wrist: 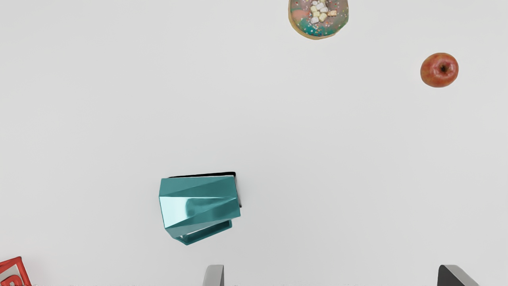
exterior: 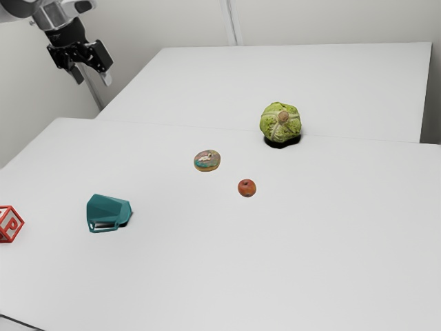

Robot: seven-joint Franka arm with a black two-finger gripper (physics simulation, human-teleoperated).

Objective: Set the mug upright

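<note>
And there was my gripper (exterior: 93,78), high up at the exterior view's upper left, raised above the level of the table (exterior: 207,276) and well apart from everything on it! It was released, its two fingers (wrist: 214,276) standing wide of each other in the wrist view.

Down below lay the mug (exterior: 107,209), teal and faceted, tipped over on its side on the white tabletop, toward the exterior view's left. Its handle (wrist: 208,233) stuck out from the side of the body facing the exterior view's near edge, a slim angular loop low by the table. From the wrist camera I had the mug's flank in sight, one facet catching a bright shine.

Over at the exterior view's left edge sat a red-framed letter block (exterior: 8,224), partly cut off by that edge, with the mug between it and the rest of the field. Farther back came the donut (exterior: 207,160), iced in pinkish grey and teal with pale bits on top, and near it the small red apple (exterior: 247,187), the two of them apart. Farthest out of all, close to the table's far edge, rested a green cabbage (exterior: 280,127), a dark patch around its base.
</note>
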